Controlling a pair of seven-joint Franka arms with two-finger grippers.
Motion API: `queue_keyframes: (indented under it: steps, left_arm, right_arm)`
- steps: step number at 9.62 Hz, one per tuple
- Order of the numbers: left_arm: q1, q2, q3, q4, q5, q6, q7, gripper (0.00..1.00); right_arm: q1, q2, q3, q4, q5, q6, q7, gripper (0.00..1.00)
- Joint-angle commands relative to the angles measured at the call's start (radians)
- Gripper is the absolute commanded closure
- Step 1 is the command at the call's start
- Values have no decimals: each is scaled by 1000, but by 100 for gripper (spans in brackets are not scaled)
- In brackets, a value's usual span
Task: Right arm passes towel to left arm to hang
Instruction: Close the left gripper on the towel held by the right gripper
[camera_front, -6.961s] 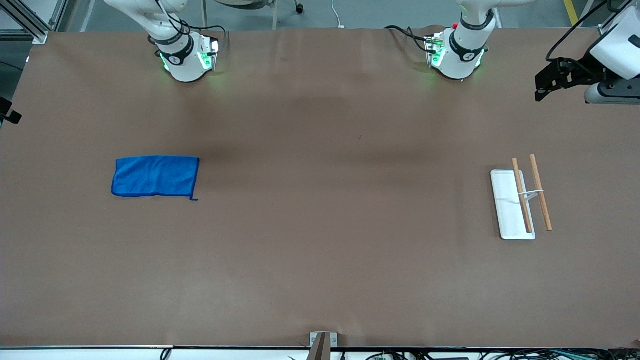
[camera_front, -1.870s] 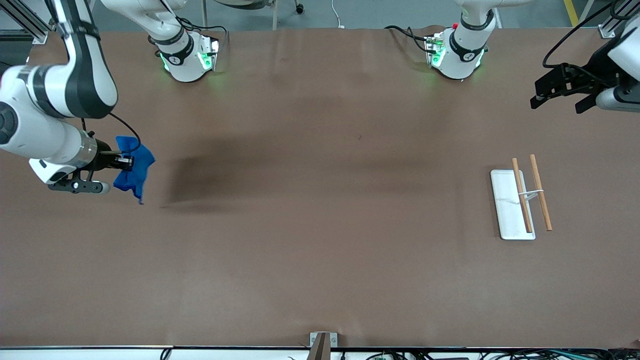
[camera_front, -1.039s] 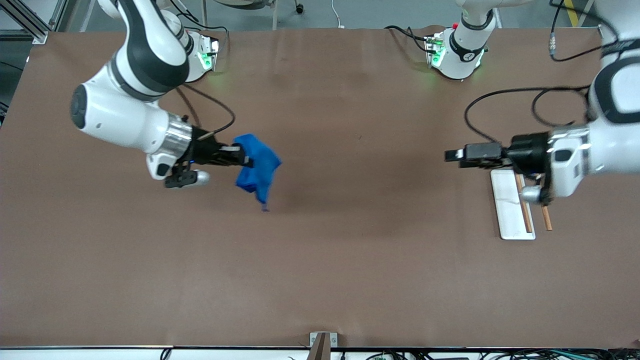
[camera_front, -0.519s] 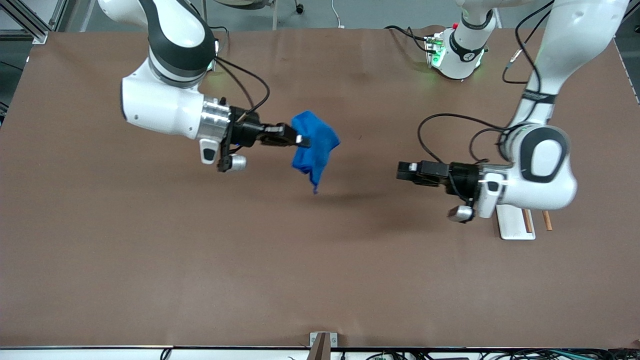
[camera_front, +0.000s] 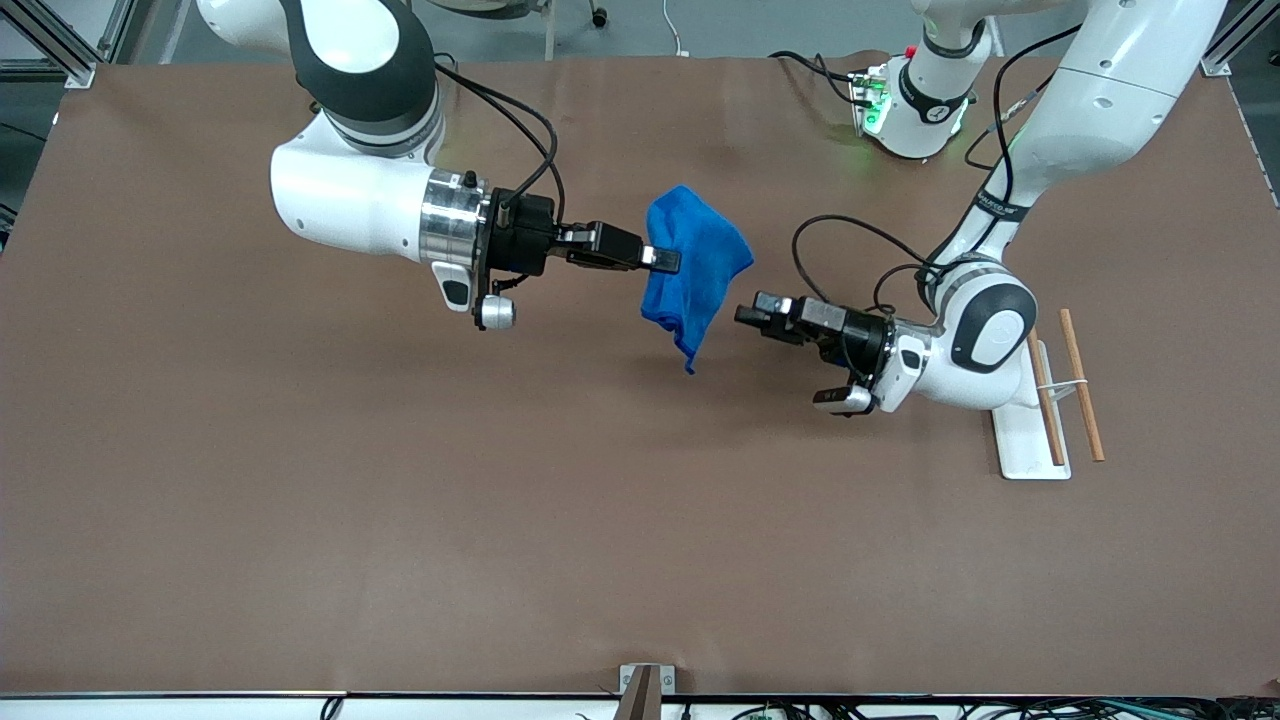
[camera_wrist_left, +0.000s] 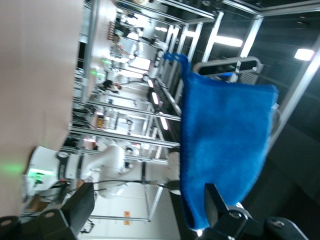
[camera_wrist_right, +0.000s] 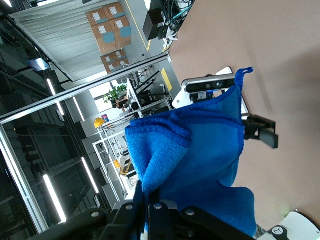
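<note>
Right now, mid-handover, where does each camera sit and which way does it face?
Front view: high across the table, facing the bases; both arms show, right gripper shut on the blue towel, left gripper open beside it.
Left wrist view: on the left wrist, facing the hanging towel; its own fingers show.
Right wrist view: on the right wrist, facing the towel it pinches.
All three share the towel.

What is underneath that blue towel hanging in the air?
Only the bare brown table and the towel's shadow. The right gripper holds the towel up by one edge; the left gripper, open, is beside it. The patch of table directly under the cloth is bare.
</note>
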Motion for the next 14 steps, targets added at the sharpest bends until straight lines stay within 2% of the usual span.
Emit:
queue_keyframes:
  steps: [1, 3, 6, 11, 12, 14]
  left_arm:
    - [13, 5, -31, -45, -64, -11, 24, 5]
    - [10, 3, -69, -45, -138, -11, 12, 9]
    - [13, 5, -72, -39, -141, -10, 9, 25]
    - [-1, 103, -72, 79, -146, 45, 10, 29]
    - [-2, 101, -74, 84, -169, 55, 9, 39]
    - [-1, 95, -75, 86, -175, 55, 7, 66]
  right_arm:
    - [32, 49, -10, 52, 30, 39, -2, 100]
    - [34, 60, -10, 65, 30, 41, -2, 100]
    - [32, 61, -12, 65, 27, 39, -2, 100]
    - [32, 61, -12, 65, 27, 41, -2, 100]
    - [32, 61, -12, 65, 27, 41, -2, 100]
    - [34, 61, -12, 65, 28, 42, -2, 100]
